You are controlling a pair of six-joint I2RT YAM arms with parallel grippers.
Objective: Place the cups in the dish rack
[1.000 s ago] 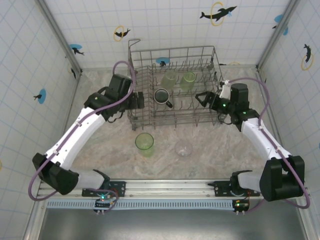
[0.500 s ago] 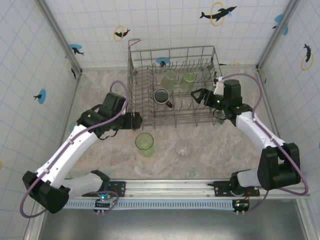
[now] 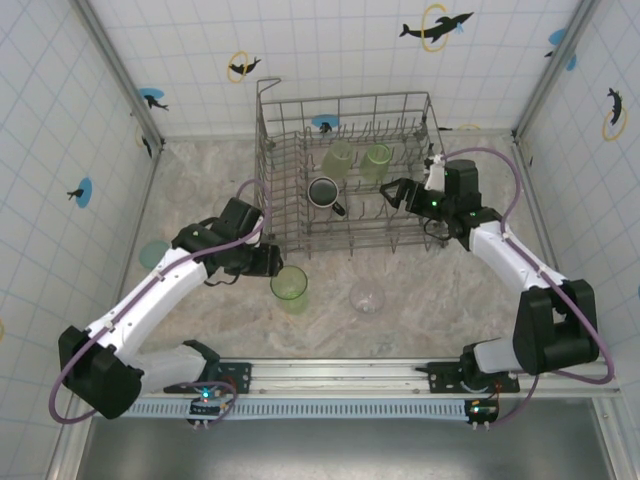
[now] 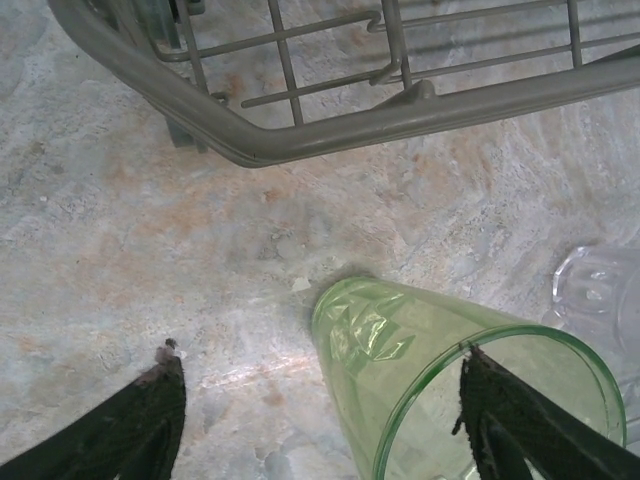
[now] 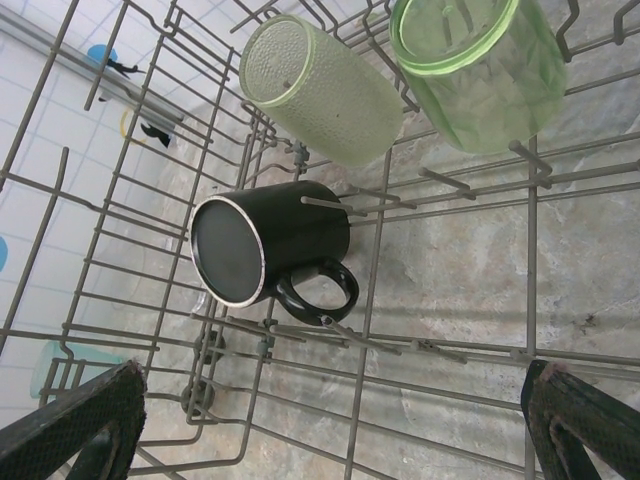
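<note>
Left gripper [image 4: 318, 355]: stands open, jaws apart, holding nothing. Sits low over the mottled beige stone-look tabletop [image 3: 450, 290], just outside the near left corner of the large grey wire dish rack [image 3: 345, 100]. In the left wrist view, left finger [image 4: 150, 410] well clear of the upright translucent green plastic tumbler [image 4: 400, 350]; right finger [image 4: 510, 420] overlaps its rim, contact impossible to tell. Just beyond that tumbler, to the right, a clear colourless tumbler [image 4: 600, 290] on the tabletop, near the rack's front side.

Right gripper [image 5: 332, 370]: gapes wide, empty, reaching into the right half of the rack. Ahead of it, among the tines, a glossy black mug with a loop handle [image 5: 270, 255] standing on end. Farther back, side by side and upside down, a frosted pale green tumbler [image 5: 320, 90] and a translucent green tumbler [image 5: 480, 60].

Far left on the tabletop, well apart from the rack, a small teal tumbler [image 3: 153, 254].
</note>
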